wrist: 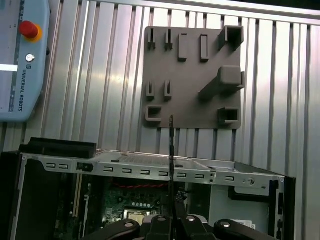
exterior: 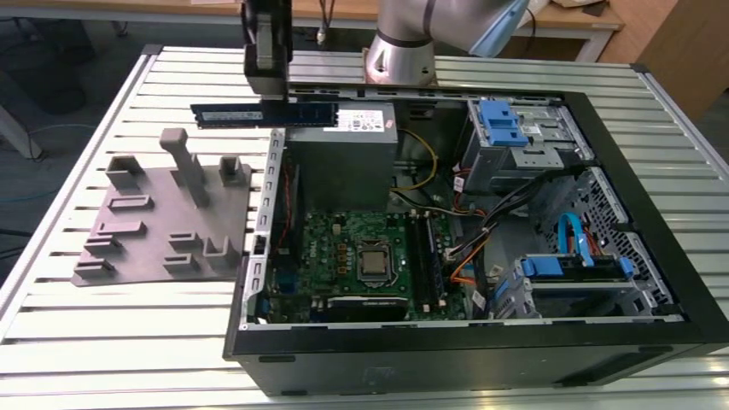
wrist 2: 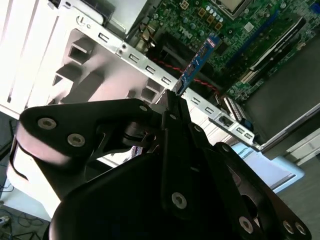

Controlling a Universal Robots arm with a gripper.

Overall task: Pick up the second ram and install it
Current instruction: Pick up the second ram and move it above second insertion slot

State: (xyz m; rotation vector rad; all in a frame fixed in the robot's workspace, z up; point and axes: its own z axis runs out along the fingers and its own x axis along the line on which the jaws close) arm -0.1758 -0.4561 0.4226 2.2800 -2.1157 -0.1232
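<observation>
Second ram (exterior: pixel 265 114), clamped in the closed gripper (exterior: pixel 269 89) above the case (exterior: pixel 638 137), should be squared with the motherboard slots (exterior: pixel 433 260).

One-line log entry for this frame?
gripper: shut on second ram | state: held in air, level | where: above case wall, between grey tray and motherboard | install: not seated
</observation>
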